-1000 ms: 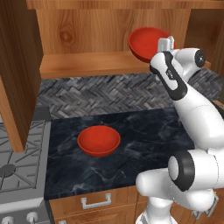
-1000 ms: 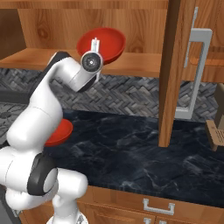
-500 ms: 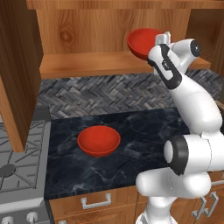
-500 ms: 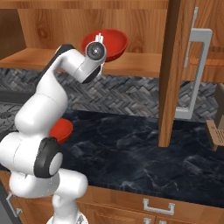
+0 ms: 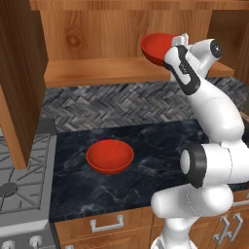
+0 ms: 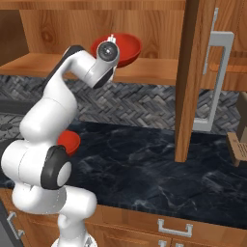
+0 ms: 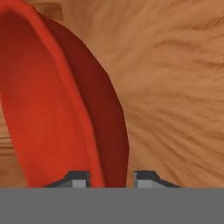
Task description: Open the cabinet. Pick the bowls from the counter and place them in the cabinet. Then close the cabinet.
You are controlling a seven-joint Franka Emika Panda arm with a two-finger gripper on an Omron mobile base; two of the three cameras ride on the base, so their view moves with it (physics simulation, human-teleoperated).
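Observation:
One red bowl (image 5: 156,48) (image 6: 126,47) sits tilted at the wooden shelf (image 5: 97,70) of the open cabinet (image 6: 159,29), up at the right. My gripper (image 5: 179,41) (image 6: 112,39) (image 7: 111,179) straddles its near rim. In the hand view the bowl's wall (image 7: 48,109) runs between the fingertips (image 7: 78,179), against the left one, with a thin gap only at the right one. A second red bowl (image 5: 110,156) (image 6: 70,143) rests upright on the dark marbled counter (image 5: 151,146) (image 6: 154,164), below and left of the arm.
The cabinet's doors hang open: one at far left (image 5: 19,78), one with a silver bar handle (image 6: 217,82) over the counter at right (image 6: 193,72). A grey gas stove (image 5: 19,189) adjoins the counter's left end. Drawers (image 6: 173,226) run below the counter.
The hand has risen and reached a little deeper into the cabinet, carrying the bowl slightly further over the shelf. The bowl on the counter has not moved.

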